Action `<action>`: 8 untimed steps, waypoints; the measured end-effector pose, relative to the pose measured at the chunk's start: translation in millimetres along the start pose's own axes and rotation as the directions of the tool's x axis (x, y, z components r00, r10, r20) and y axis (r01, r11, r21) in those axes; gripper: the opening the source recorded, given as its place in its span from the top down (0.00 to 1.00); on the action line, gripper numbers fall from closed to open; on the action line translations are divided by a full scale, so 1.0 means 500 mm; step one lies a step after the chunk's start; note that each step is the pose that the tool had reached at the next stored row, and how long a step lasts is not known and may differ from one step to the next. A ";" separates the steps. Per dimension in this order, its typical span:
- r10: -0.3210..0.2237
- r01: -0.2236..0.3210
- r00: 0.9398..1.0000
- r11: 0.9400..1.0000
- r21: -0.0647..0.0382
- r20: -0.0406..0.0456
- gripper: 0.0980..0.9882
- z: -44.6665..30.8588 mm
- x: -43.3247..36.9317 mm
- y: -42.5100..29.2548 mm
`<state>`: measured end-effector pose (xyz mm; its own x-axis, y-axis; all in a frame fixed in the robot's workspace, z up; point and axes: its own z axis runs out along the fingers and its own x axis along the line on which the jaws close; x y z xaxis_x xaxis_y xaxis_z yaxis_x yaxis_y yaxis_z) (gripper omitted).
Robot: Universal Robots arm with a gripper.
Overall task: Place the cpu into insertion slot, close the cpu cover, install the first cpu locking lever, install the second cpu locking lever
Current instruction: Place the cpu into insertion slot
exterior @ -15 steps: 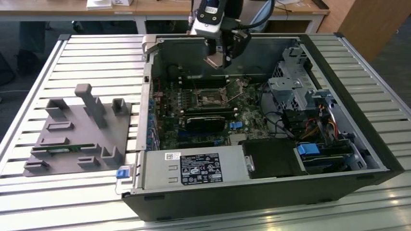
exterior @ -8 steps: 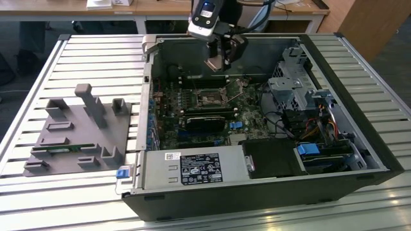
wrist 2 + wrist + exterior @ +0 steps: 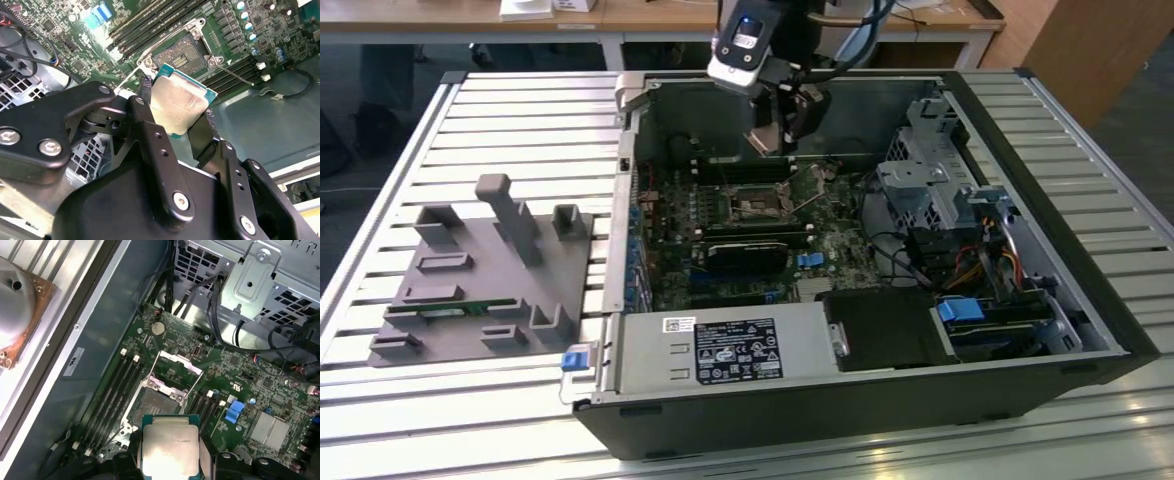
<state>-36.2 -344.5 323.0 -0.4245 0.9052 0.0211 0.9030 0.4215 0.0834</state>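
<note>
Cpu [image 3: 170, 446]: silvery square chip, clamped at opposite edges in the jaws of the gripper [image 3: 175, 114], held above and clear of the insertion slot [image 3: 157, 405]. Cpu cover [image 3: 181, 363]: stands open beside the slot. Surroundings: green motherboard [image 3: 240, 371], open computer case [image 3: 854, 420], slatted worktop [image 3: 520, 100].

cpu [image 3: 169, 452] top dull silvery metal (slightly mottled), fingers [image 3: 201, 135] matt black, insertion slot [image 3: 160, 402] rim shiny metal

We see the gripper [image 3: 783, 140] hanging inside the open computer case [image 3: 1067, 300], the cpu [image 3: 763, 138] a pale piece pinched in it, above the insertion slot [image 3: 758, 208]. A grey fixture tray [image 3: 480, 270] lies on the slatted table [image 3: 494, 90] at the exterior view's left.
</note>
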 end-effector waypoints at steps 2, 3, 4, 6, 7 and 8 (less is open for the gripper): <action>0.007 -0.007 1.000 1.000 0.000 0.001 0.50 0.002 0.000 0.000; 0.017 -0.017 1.000 1.000 0.000 0.002 0.50 0.003 0.000 0.000; 0.032 -0.032 0.999 0.999 0.000 0.003 0.50 0.004 0.000 0.000; 0.068 -0.068 0.998 0.998 -0.001 0.006 0.50 0.006 0.000 -0.001; 0.086 -0.086 0.996 0.996 -0.002 0.008 0.50 0.008 0.000 -0.001; 0.104 -0.104 0.995 0.995 -0.002 0.009 0.50 0.009 0.000 -0.001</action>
<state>-36.2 -344.5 318.7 -0.3279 0.9445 0.0204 0.9420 0.3252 0.0831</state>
